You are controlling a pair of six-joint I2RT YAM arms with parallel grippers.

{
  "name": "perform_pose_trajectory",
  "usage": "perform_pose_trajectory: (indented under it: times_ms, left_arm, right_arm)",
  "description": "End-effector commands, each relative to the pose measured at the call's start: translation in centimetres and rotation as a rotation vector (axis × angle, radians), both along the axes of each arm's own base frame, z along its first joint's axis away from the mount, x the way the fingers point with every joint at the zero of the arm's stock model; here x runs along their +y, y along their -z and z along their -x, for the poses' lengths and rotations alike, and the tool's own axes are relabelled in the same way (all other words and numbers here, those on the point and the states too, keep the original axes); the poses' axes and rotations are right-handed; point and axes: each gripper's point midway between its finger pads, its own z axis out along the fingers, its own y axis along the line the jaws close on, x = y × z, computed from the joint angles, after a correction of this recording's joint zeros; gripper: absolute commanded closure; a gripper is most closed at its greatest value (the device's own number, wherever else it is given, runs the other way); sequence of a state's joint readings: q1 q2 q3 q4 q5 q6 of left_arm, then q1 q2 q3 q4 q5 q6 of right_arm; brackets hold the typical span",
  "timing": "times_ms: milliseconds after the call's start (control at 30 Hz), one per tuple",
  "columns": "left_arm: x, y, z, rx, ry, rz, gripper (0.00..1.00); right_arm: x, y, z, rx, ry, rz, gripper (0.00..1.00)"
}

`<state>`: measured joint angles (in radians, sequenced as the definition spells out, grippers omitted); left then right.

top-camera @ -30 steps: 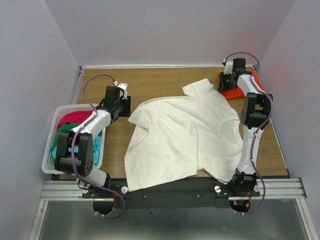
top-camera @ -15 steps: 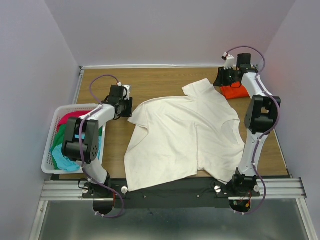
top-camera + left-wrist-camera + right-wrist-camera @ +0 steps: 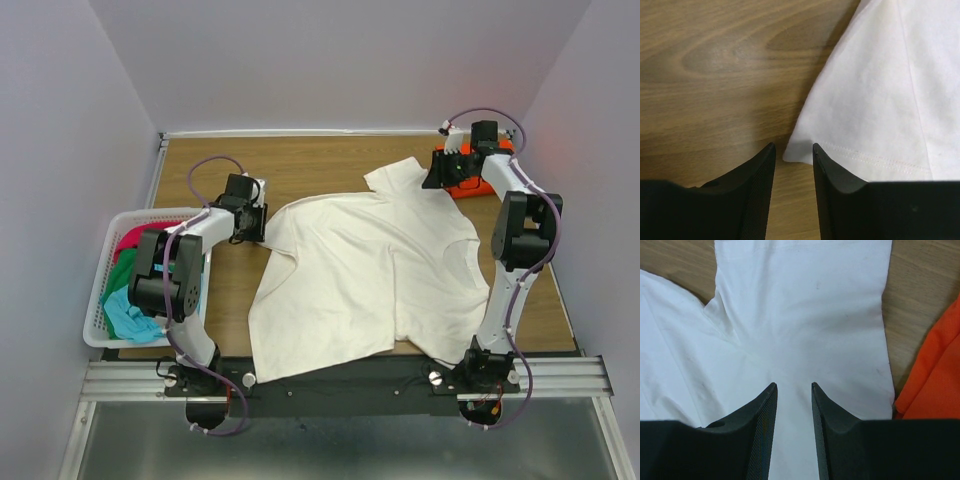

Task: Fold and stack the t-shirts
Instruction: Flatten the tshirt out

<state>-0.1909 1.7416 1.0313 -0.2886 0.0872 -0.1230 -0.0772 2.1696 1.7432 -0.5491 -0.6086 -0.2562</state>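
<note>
The large cream-white cloth t-shirt [image 3: 370, 270] lies spread over the middle of the wooden worktop [image 3: 300, 165], its hem drooping off the near edge. It looks light and limp, likely to sag, so corners suit pinching. The left gripper [image 3: 792, 146], jaws narrowly parted, frames a corner of the bottom hem. The right gripper [image 3: 792, 385], equally narrow and empty, hovers over the far sleeve beside a bright orange cloth shirt [image 3: 935, 375].

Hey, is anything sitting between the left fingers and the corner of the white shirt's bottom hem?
Nothing visible. The left fingers sit either side of the bottom-hem corner of the cream-white t-shirt, with only bare table around it. The basket lies well off to the left.
</note>
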Motion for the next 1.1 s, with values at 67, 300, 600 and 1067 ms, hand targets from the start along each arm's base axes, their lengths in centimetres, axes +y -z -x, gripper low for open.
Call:
perform_pose_trajectory:
  times_ms: [67, 300, 600, 1067]
  left_arm:
    - [-0.9, 1.1, 1.4, 0.058, 0.037, 0.019, 0.63]
    - [0.2, 1.2, 0.9, 0.042, -0.003, -0.046, 1.00]
    - [1.8, -2.4, 0.0, -0.093, -0.066, -0.097, 1.00]
    - [1.6, -2.8, -0.3, -0.121, -0.055, -0.084, 1.00]
  right_arm:
    - [1.0, -1.3, 0.1, -0.027, -0.039, -0.025, 0.59]
    - [2.2, -0.8, -1.6, -0.040, -0.045, 0.019, 0.59]
    - [0.9, 0.8, -10.5, -0.059, 0.229, 0.057, 0.59]
    - [0.7, 5.7, -14.5, -0.078, 0.290, 0.038, 0.59]
